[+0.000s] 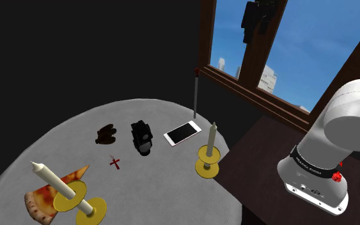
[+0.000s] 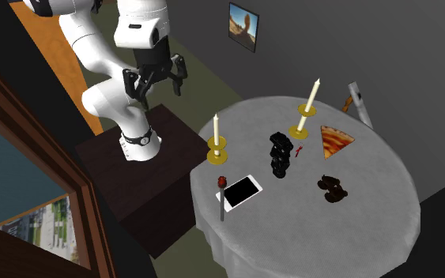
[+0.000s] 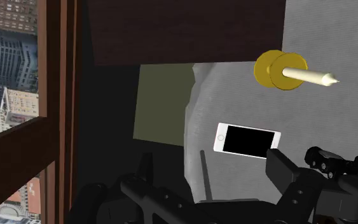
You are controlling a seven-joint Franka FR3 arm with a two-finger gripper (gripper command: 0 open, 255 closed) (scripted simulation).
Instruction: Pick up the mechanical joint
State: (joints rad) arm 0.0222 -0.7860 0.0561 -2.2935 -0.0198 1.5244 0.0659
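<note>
The mechanical joint (image 1: 142,137) is a black, knobbly piece lying near the middle of the round grey table (image 1: 57,140), between a brown lump and a white phone. The second exterior view has the joint (image 2: 280,152) just beyond the phone, and in the wrist view the joint (image 3: 346,170) peeks out past the right finger. My black gripper (image 2: 156,82) hangs open and holds nothing, high above the dark stand and well off the table's edge. It appears as a dark shape (image 1: 259,18) against the window. In the wrist view the gripper (image 3: 210,163) has its fingers wide apart.
On the table: a white phone (image 1: 182,133), two candles in gold holders (image 1: 208,153) (image 1: 63,188), a pizza slice (image 1: 47,198), a small red cross (image 1: 114,162), a brown lump (image 1: 106,134) and a thin upright rod (image 1: 195,96). A window (image 1: 287,45) flanks the stand.
</note>
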